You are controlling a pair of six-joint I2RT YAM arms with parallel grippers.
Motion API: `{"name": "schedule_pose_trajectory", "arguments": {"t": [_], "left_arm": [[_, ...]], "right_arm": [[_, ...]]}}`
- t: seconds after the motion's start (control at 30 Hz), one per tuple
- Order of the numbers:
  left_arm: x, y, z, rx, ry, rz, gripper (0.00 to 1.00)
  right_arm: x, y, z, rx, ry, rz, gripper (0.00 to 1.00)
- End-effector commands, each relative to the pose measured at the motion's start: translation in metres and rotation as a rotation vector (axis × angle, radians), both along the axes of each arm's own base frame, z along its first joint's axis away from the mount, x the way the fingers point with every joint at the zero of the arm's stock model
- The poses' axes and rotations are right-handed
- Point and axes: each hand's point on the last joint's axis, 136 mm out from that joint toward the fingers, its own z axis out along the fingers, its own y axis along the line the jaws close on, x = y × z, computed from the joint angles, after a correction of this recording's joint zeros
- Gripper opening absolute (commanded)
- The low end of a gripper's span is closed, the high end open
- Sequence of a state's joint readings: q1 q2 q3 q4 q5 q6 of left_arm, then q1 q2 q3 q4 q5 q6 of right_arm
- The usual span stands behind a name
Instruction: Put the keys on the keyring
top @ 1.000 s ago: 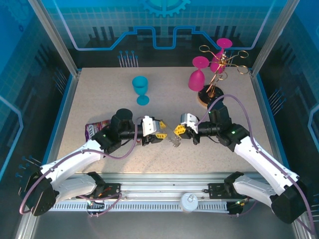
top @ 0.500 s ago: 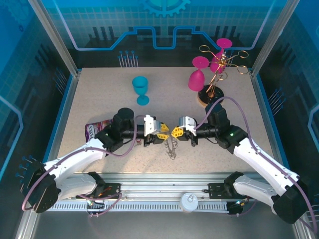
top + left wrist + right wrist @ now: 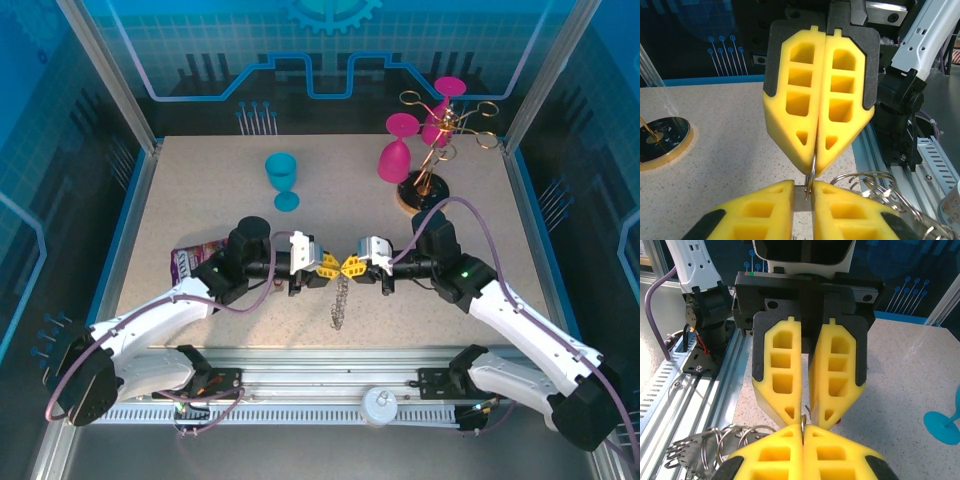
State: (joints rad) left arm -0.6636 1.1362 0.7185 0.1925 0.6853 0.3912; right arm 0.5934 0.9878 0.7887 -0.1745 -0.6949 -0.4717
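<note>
Grippers tip-to-tip at frame ctr: R gripper [image 3: 353, 266] clamped on keyring [image 3: 340, 300], L gripper [image 3: 328, 267] closing on it too; it dangles below.

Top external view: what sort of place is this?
Likely a robot test booth: a speckled table walled by blue printed panels, a left arm and right arm bolted to a metal rail, a teal goblet as prop.

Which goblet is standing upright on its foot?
The teal goblet, alone on the table left of the gold rack; the two pink goblets at the rack have their feet up.
</note>
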Motion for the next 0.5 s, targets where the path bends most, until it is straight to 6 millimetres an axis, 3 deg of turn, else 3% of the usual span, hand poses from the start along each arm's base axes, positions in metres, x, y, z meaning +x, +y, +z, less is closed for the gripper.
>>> {"name": "schedule_pose_trajectory", "arguments": {"t": [0.0, 0.13, 0.3, 0.4, 0.47], "left_arm": [[-0.004, -0.004, 0.008, -0.025, -0.012, -0.032, 0.11], [-0.004, -0.004, 0.009, -0.032, -0.028, -0.035, 0.0], [-0.004, -0.002, 0.012, -0.041, -0.068, -0.023, 0.0], [0.002, 0.002, 0.011, -0.025, -0.095, 0.025, 0.0], [0.006, 0.006, 0.006, 0.01, -0.103, 0.061, 0.0]], "right_arm": [[-0.005, 0.008, 0.007, 0.034, -0.021, 0.03, 0.0], [-0.005, 0.009, 0.003, 0.028, -0.013, 0.03, 0.0], [0.002, 0.004, -0.005, -0.009, -0.022, -0.024, 0.0], [0.01, -0.005, -0.012, -0.063, -0.042, -0.099, 0.3], [0.015, -0.016, -0.019, -0.129, -0.065, -0.153, 0.36]]}}
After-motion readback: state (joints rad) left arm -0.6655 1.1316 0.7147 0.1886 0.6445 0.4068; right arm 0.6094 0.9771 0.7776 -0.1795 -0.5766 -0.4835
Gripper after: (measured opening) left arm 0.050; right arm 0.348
